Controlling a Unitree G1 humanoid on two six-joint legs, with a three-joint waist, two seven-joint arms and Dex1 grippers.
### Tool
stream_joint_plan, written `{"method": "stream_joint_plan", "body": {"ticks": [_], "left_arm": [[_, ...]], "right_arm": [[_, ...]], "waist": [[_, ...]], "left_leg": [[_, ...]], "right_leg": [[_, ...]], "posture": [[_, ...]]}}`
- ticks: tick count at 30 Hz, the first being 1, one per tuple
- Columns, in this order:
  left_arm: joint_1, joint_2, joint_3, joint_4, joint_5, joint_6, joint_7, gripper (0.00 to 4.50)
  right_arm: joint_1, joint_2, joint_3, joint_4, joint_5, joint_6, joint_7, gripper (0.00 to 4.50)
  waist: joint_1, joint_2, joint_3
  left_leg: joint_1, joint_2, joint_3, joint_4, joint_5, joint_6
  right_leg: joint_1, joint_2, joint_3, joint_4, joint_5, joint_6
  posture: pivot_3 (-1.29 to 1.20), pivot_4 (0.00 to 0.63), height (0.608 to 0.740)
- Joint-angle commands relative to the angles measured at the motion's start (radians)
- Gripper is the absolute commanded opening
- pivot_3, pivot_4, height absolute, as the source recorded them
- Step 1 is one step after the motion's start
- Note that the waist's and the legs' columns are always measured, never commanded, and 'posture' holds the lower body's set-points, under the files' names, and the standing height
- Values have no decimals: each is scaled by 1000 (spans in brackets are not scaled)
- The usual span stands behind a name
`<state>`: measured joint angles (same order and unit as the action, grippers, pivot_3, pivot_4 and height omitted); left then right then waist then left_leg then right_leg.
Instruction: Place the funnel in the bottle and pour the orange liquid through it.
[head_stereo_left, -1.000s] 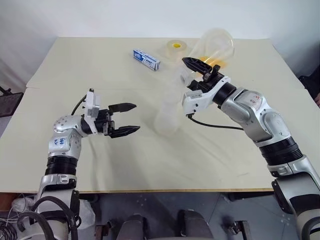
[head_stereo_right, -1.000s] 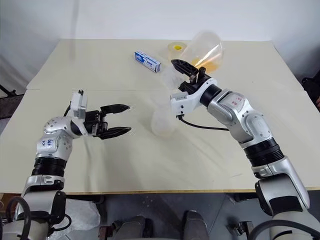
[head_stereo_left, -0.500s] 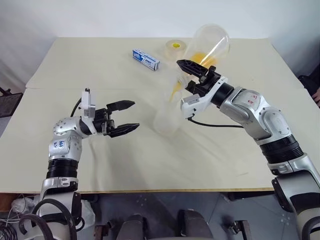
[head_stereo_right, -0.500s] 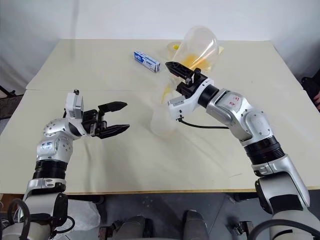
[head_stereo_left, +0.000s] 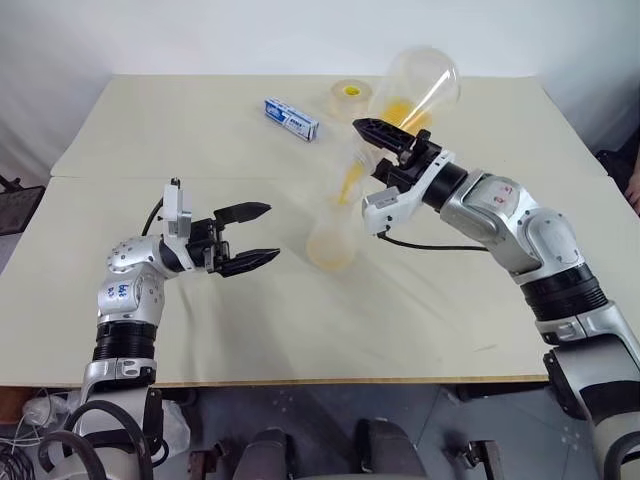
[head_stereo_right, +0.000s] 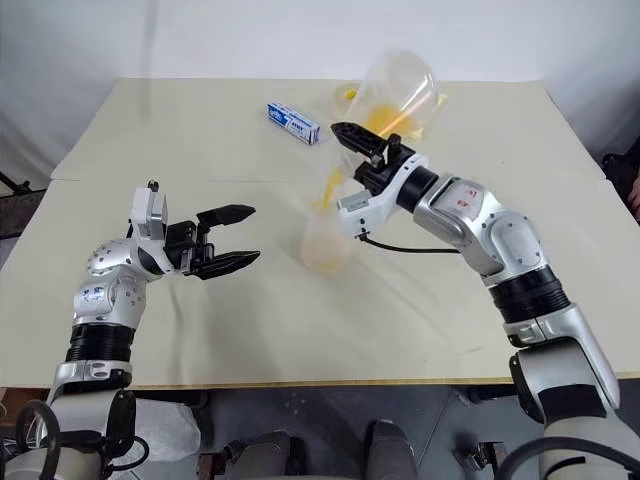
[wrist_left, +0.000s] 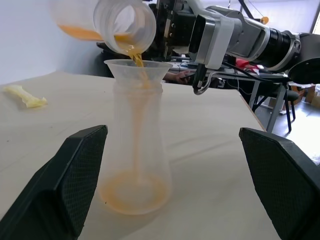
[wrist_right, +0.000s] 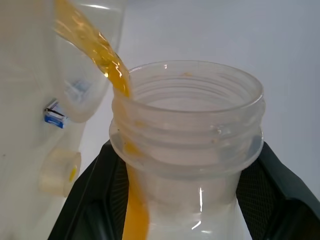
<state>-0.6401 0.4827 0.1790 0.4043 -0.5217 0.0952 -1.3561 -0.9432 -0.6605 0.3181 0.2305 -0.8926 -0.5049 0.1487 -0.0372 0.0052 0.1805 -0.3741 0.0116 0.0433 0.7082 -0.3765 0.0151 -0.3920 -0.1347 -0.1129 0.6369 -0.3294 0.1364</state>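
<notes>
The bottle (wrist_left: 137, 150) stands upright mid-table with the clear funnel (wrist_left: 137, 67) seated in its neck. My right gripper (head_stereo_left: 393, 140) is shut on the threaded neck of a second clear flask (head_stereo_left: 422, 88). That pouring flask is tipped mouth-down over the funnel. Orange liquid (wrist_left: 135, 54) runs in a thin stream from the flask's mouth into the funnel. A shallow orange pool (wrist_left: 134, 192) lies in the bottle's base, and more liquid remains inside the tilted flask (head_stereo_left: 400, 110). My left gripper (head_stereo_left: 262, 236) is open and empty, to the left of the bottle and pointing at it.
A small blue and white box (head_stereo_left: 292, 118) and a yellowish tape roll (head_stereo_left: 350, 94) lie at the back of the cream table (head_stereo_left: 200, 330). A pale yellow wrapped stick (wrist_left: 25, 97) lies beyond the bottle. A seam crosses the tabletop on the left.
The pouring flask has tipped further over the funnel. The stream now runs, and orange liquid has collected in the bottle's base. The left gripper has stayed put.
</notes>
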Motion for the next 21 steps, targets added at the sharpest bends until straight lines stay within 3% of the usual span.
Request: {"method": "stream_joint_plan", "body": {"ticks": [1,21], "left_arm": [[8,0,13,-41,-29,4,1,4500],[4,-4,14,-33,-27,1,14,4500]], "right_arm": [[-33,-11,-3,0,-7,-17,-28,2461],[-103,-22,29,90,-63,-99,-91,2461]], "waist": [[0,0,0],[-18,0,0]], "left_leg": [[0,0,0,0,0,0],[0,0,0,-1,0,0]], "right_leg": [[0,0,0,0,0,0],[0,0,0,0,0,0]], "posture": [[0,150,740],[0,150,740]]}}
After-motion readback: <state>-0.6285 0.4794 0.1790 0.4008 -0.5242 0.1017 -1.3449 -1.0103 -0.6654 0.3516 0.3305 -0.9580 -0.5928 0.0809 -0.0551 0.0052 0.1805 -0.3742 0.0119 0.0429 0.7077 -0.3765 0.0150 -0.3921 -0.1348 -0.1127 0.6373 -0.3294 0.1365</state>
